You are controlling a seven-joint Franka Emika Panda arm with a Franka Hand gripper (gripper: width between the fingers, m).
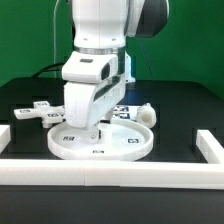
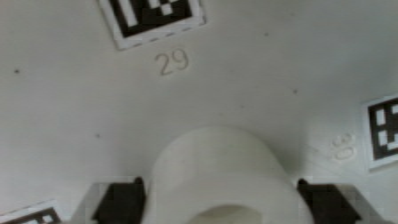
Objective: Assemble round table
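Note:
The large rimmed round disc lies flat on the black table, tags on its face. My gripper stands over the disc's middle, shut on a short cylindrical post, which it mostly hides. In the wrist view the post sits upright between my two dark fingers; whether its end touches the disc's face I cannot tell. My gripper is centred on the post. The cross-shaped base piece lies at the exterior view's left, behind the disc.
White border rails run along the front, the exterior view's left and right. A small white part lies behind the disc at the right, next to the marker board.

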